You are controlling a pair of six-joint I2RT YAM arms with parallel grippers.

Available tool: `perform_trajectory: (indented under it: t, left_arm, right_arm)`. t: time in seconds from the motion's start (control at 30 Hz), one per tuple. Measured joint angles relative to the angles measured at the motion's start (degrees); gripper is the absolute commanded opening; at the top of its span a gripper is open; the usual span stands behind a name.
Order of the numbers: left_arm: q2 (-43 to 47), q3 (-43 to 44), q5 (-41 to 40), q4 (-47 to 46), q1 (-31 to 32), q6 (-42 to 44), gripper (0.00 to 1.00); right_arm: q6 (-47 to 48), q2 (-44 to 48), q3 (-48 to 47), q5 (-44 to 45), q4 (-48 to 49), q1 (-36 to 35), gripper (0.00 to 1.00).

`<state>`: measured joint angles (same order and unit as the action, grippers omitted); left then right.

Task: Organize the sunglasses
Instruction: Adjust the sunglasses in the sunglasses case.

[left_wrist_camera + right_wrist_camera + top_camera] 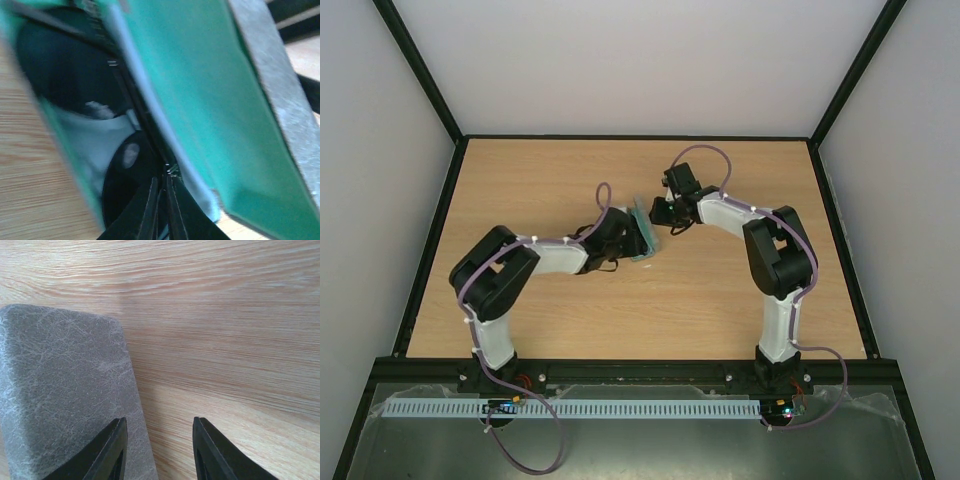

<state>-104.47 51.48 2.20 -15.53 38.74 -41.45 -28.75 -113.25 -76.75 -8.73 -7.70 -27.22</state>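
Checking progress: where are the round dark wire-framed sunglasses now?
Left wrist view: the sunglasses lie inside the grey, green-lined case with a light blue cloth, centre of the table.

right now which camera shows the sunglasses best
Left wrist: the sunglasses are close up, both dark lenses inside the open case. Top external shows only the case, glasses too small to tell. Right wrist shows just its grey outside.

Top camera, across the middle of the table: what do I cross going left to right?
Black-and-white left arm elbow → left gripper → open grey rectangular case with green lining → right gripper → black-and-white right arm elbow.
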Motion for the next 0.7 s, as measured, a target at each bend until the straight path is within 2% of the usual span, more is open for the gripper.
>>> perform_trajectory:
  t: [0.2,0.4,0.57,0.63,0.7]
  left_arm:
    - [-4.4,4.4,0.7,-0.4,1.7,-0.2,0.08]
    - [-4.0,4.3,0.8,-0.3,1.3,-0.1,0.12]
    - [0.0,1.7,0.6,0.3,0.1,0.2,0.25]
    - [2.0,0.9,0.5,0.4,-0.4,0.2,0.34]
    - [3.6,0.2,0.8,0.0,-1.0,0.4,0.36]
  right_arm:
    - [0.0,0.0,0.0,0.6,0.1,-0.1,0.38]
    - [0.0,0.0,0.0,0.9,0.2,-0.1,0.38]
    - [0.0,0.0,0.0,0.9,-0.1,-0.3,0.38]
    - [0.0,0.0,0.0,0.9,-0.1,-0.5,0.38]
    - [0.0,0.0,-0.1,0.9,-0.2,-0.5,0.38]
